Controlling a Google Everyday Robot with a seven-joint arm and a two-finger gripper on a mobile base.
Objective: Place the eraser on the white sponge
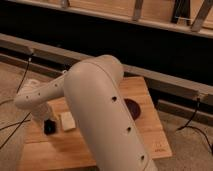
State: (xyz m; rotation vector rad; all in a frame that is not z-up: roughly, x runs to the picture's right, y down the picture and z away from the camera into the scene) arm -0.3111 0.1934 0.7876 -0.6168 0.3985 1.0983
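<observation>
The black eraser stands on the wooden table at the left. The off-white sponge lies flat just to its right, close beside it. My gripper hangs from the pale wrist at the left end of the arm, directly above the eraser, a few centimetres clear of its top. The big pale arm fills the middle of the view.
A dark purple bowl sits on the table to the right of the arm, partly hidden by it. Cables run along the floor on the left. A dark rail and wall stand behind the table. The carrot is hidden.
</observation>
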